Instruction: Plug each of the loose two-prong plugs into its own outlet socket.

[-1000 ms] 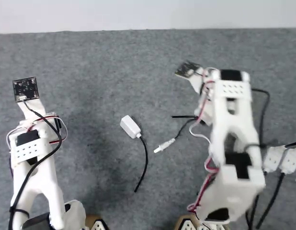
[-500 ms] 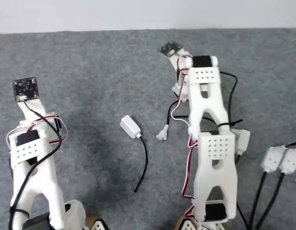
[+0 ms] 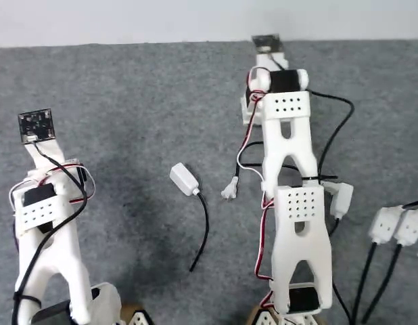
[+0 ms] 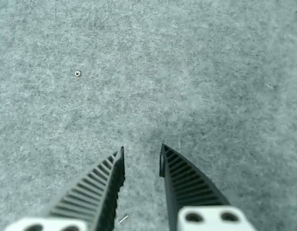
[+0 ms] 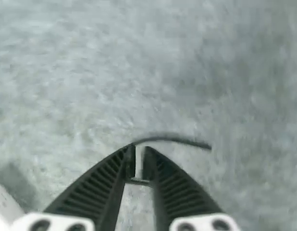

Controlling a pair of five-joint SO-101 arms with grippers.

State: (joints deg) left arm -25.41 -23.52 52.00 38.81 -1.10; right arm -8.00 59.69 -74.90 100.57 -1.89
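The left gripper [image 4: 141, 155] hangs over bare grey carpet [image 4: 196, 67] with its fingers [image 4: 110, 185] spread apart and nothing between them. Ahead of the fingertips the carpet runs open in every direction. The one thing on it is a tiny shiny speck [image 4: 77, 73], well beyond the tips and off to one finger's side.

The right gripper [image 5: 139, 148] has its fingers [image 5: 103, 185] drawn almost together, with pale carpet showing through the narrow slot between them. A black cord [image 5: 175, 139] curves away from the fingertips across the carpet.

In the high view the right arm [image 3: 293, 169] stretches far out, with its wrist end close to the far edge of the carpet where the pale wall begins, so little room is left beyond it. The left arm [image 3: 43, 210] is near the left edge.

Between the two arms lies a white plug block [image 3: 183, 177] with its own black lead [image 3: 203, 230] trailing toward the near edge. A small white plug [image 3: 229, 190] lies just beside the right arm's inner side, apart from the block. On that arm's outer side a white block [image 3: 341, 198] lies close against it. Farther out, white sockets [image 3: 388, 225] on dark cables sit near the right edge.
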